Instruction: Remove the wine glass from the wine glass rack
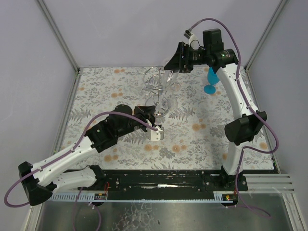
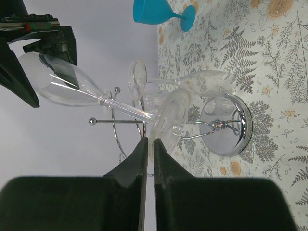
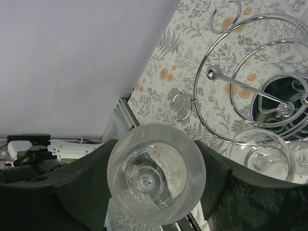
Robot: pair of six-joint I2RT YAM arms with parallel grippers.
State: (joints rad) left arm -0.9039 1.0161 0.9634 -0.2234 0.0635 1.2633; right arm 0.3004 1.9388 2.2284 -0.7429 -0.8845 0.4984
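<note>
Nearest the bases, the left gripper (image 2: 148, 144) reaches in beside the wine glass rack (image 2: 226, 126), its two dark fingers drawn almost together with only a sliver between them; whether anything thin is nipped there I cannot tell. Just past its tips the rack stands upright on the flowered table (image 1: 96, 96), round chrome base down, thin post and looped rings above. A second clear glass (image 2: 202, 82) hangs bowl-down from the rack's top. Higher and farther back, the right gripper (image 3: 156, 169) is closing on the bowl of the wine glass (image 2: 62, 84) from both sides. That glass is tilted, its stem slanting down so the foot sits by the rack's loops, close to the left fingertips; whether the foot is free of the wire is unclear. Beyond, a blue goblet (image 1: 211, 81) stands on the table, apart from the rack
</note>
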